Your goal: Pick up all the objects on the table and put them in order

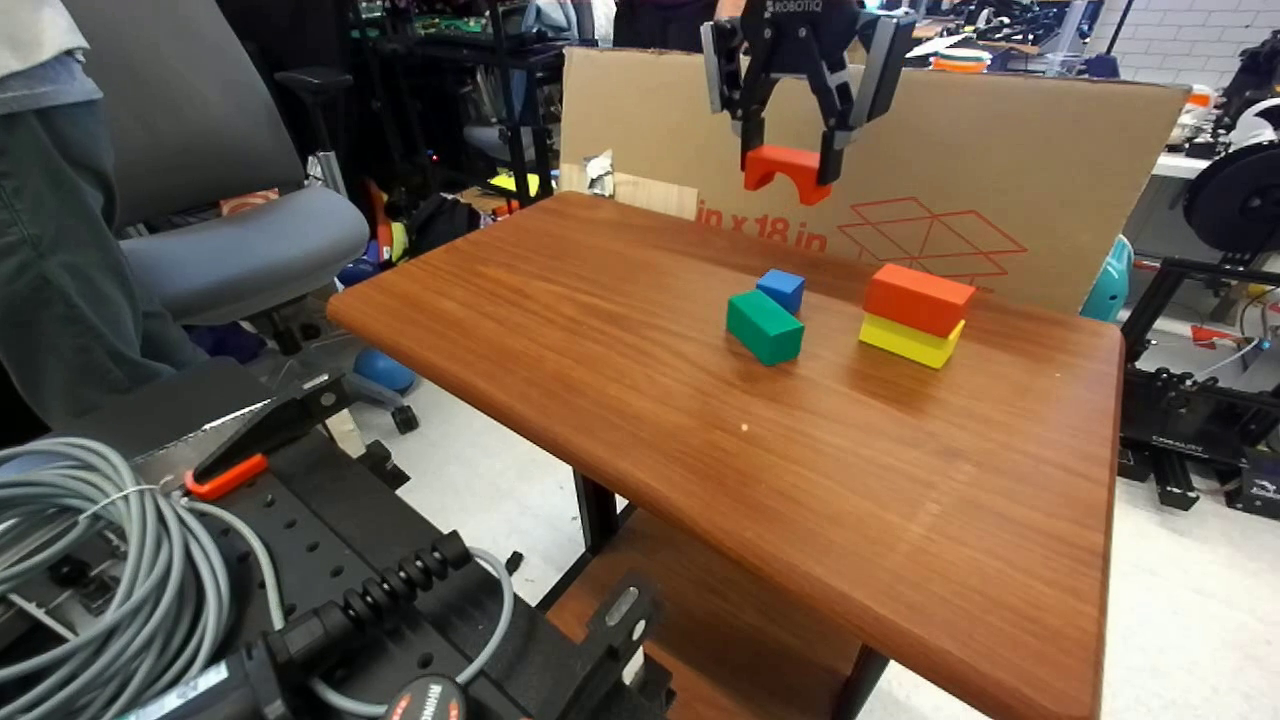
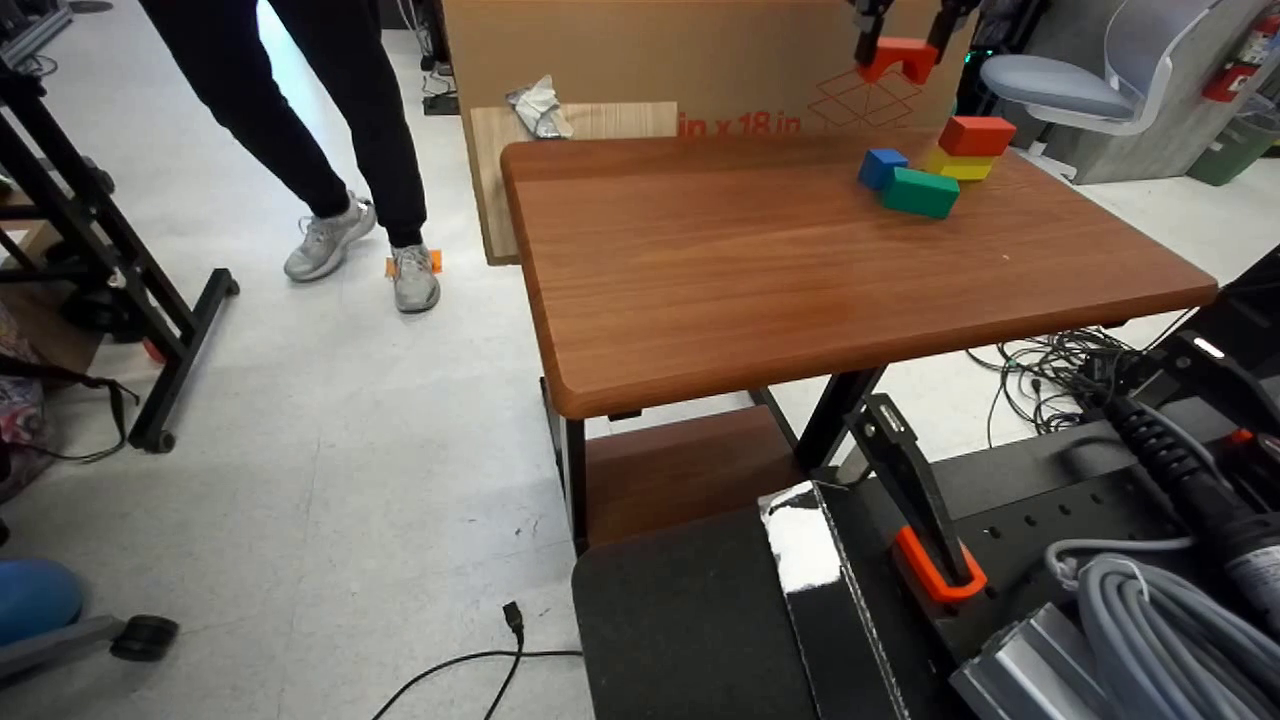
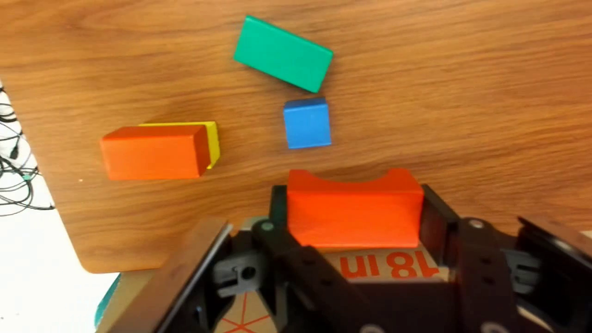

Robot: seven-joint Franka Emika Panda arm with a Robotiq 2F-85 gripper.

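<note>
My gripper (image 1: 790, 165) is shut on a red arch-shaped block (image 3: 355, 217), held by its two ends with the hollow facing down, well above the far side of the table. The block also shows in both exterior views (image 1: 782, 160) (image 2: 900, 49). A red-orange rectangular block (image 1: 918, 297) (image 3: 152, 155) lies on top of a yellow block (image 1: 908, 341) (image 2: 960, 166), slightly offset. A green block (image 1: 765, 328) (image 3: 283, 53) lies on the table beside a small blue block (image 1: 781, 288) (image 3: 307, 124). In the wrist view a small gap shows between green and blue.
The brown table (image 1: 700, 420) bears the blocks near its far edge. A cardboard sheet (image 1: 640, 130) stands upright behind that edge. A black cart (image 2: 680, 620) with a coiled grey cable (image 1: 130, 560) and clamps stands at the near side. A person (image 2: 340, 130) stands beyond the table.
</note>
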